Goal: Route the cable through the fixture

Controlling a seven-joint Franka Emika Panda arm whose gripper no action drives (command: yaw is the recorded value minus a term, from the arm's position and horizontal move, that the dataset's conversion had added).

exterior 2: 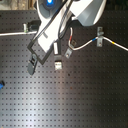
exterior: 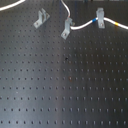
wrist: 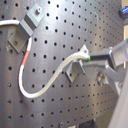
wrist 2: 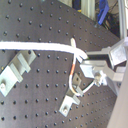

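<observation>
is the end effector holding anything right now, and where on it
Yes: the end effector is shut on the cable, pinching it partway along, as the first wrist view shows.

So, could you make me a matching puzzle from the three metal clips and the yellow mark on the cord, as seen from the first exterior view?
Things:
1. plain slanted grey metal clip
2. slanted grey metal clip with a reddish spot
3. upright broad grey metal clip
4. short yellow band

Descriptions:
A. the blue band sits right beside it
B. no white cable touches it
C. nearest the first exterior view's right edge
D. middle clip, where the cable bends

Pairs: 1-B, 2-D, 3-A, 4-C
</observation>
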